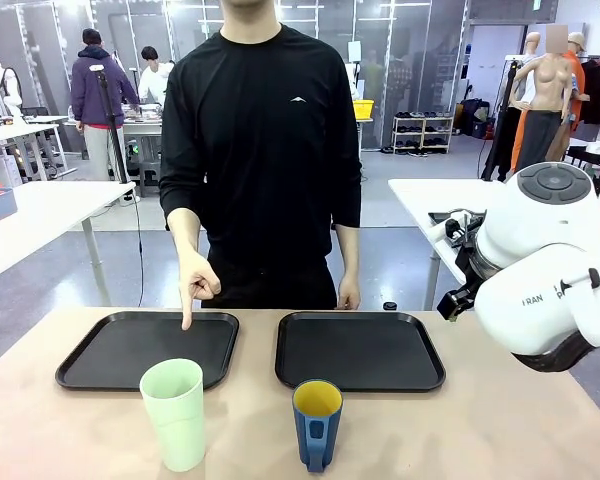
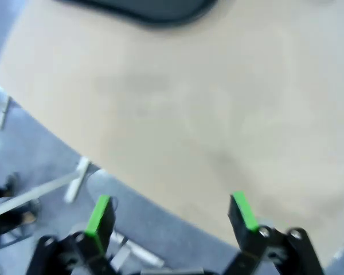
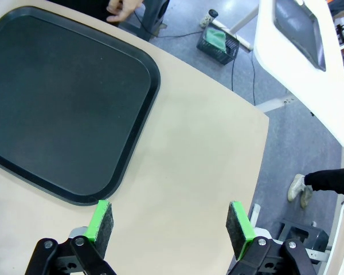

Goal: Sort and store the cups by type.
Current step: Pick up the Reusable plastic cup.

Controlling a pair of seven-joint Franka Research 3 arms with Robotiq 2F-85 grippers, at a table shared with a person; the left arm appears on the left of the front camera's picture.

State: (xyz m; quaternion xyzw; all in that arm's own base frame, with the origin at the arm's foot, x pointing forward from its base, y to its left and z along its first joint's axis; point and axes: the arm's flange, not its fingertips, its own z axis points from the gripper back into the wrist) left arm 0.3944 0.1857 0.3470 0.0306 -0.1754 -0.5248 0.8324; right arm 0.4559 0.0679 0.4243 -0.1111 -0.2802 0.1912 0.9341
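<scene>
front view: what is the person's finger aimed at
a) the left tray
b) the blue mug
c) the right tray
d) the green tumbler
a: the hand has its index finger stretched straight down over the far edge of the left tray.

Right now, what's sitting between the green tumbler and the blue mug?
Nothing; the front view shows bare tan tabletop between the mint-green tumbler and the blue mug.
</scene>
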